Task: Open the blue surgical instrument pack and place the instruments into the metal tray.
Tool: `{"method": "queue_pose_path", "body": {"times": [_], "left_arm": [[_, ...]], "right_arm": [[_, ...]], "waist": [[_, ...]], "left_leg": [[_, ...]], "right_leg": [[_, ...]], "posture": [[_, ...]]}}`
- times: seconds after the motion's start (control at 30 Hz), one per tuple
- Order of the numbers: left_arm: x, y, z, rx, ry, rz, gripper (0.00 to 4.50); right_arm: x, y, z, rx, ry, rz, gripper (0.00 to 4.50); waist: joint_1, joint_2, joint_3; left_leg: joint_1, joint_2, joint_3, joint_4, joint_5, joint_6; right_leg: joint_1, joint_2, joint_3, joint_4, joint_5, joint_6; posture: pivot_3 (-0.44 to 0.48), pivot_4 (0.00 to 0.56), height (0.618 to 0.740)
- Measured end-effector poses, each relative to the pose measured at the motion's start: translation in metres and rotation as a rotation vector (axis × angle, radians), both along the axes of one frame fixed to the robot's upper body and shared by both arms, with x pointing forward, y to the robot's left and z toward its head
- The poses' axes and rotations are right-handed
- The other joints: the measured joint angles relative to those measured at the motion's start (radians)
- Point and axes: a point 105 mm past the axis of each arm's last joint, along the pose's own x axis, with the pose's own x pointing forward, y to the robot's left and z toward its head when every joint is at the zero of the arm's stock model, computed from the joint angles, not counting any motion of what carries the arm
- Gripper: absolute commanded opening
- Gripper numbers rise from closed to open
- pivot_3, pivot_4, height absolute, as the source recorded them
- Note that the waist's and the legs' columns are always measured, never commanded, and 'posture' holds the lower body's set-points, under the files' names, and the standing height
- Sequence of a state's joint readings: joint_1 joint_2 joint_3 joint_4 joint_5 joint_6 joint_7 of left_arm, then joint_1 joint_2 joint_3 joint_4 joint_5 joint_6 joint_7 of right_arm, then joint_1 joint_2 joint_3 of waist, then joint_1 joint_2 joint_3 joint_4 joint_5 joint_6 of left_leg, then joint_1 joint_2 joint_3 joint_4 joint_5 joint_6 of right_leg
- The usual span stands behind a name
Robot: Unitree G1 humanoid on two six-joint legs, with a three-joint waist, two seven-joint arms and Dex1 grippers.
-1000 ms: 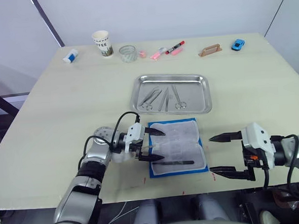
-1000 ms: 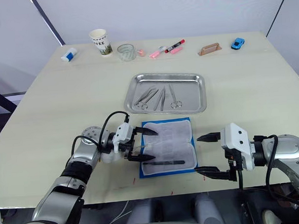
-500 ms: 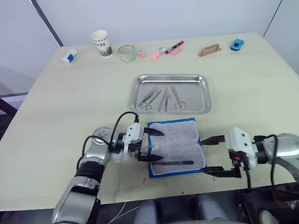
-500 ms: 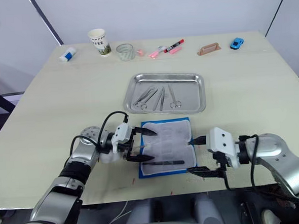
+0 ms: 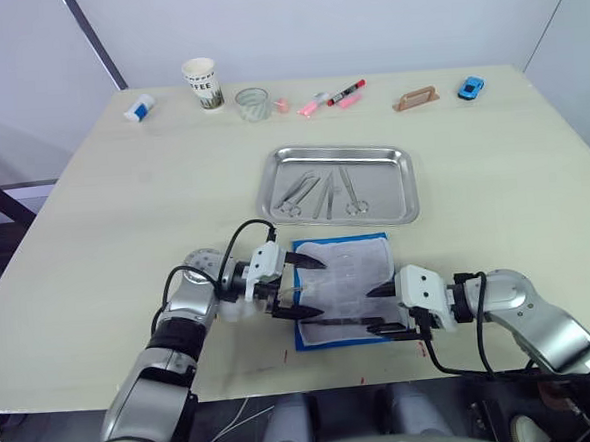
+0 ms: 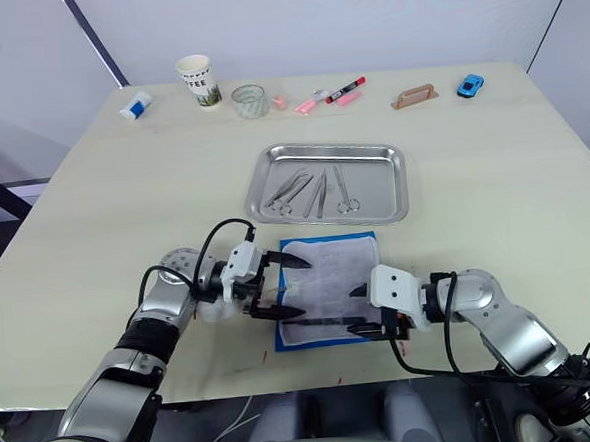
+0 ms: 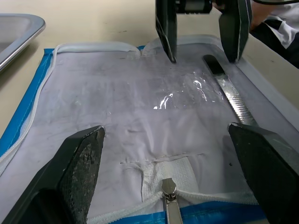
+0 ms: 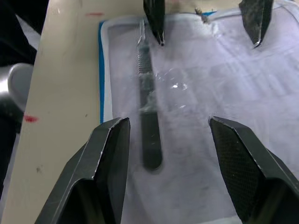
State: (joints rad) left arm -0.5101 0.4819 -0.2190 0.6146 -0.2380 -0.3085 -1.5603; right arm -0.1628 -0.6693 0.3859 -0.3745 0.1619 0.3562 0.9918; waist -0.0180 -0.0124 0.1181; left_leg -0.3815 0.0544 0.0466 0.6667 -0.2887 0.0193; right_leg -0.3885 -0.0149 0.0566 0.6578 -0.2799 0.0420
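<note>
A slender silvery metal instrument [image 8: 148, 100] lies on the opened flat blue fabric pack [image 5: 344, 288], between both gaping grippers: right [image 5: 379, 309], left [image 5: 309, 285].

Both tools face each other over the open blue pack [image 5: 345, 290], the left tool [image 5: 301, 286] and right tool [image 5: 385, 309] crowding it; bare bench [image 5: 154, 210] separates pack and tray [image 5: 405, 179].

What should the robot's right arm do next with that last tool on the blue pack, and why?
Probably lower the right gripper a little and close on the dark-handled tool. Its jaws are open with the tool's handle lying between them on the opened blue surgical instrument pack. The left gripper sits open at the pack's other edge. The other instruments already lie in the metal tray.
</note>
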Motion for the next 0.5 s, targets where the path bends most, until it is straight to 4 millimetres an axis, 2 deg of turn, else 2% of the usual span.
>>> {"method": "queue_pose_path", "body": {"times": [0.5], "left_arm": [[-0.0006, 0.0017, -0.0014, 0.001, 0.001, 0.004, 4.50]], "right_arm": [[-0.0055, -0.0006, -0.0088, -0.012, -0.019, -0.039, 2.99]], "waist": [[0.000, 0.000, 0.000]], "left_leg": [[0.000, 0.000, 0.000, 0.000, 0.000, 0.000]], "right_leg": [[0.000, 0.000, 0.000, 0.000, 0.000, 0.000]], "posture": [[0.000, 0.150, 0.740]]}}
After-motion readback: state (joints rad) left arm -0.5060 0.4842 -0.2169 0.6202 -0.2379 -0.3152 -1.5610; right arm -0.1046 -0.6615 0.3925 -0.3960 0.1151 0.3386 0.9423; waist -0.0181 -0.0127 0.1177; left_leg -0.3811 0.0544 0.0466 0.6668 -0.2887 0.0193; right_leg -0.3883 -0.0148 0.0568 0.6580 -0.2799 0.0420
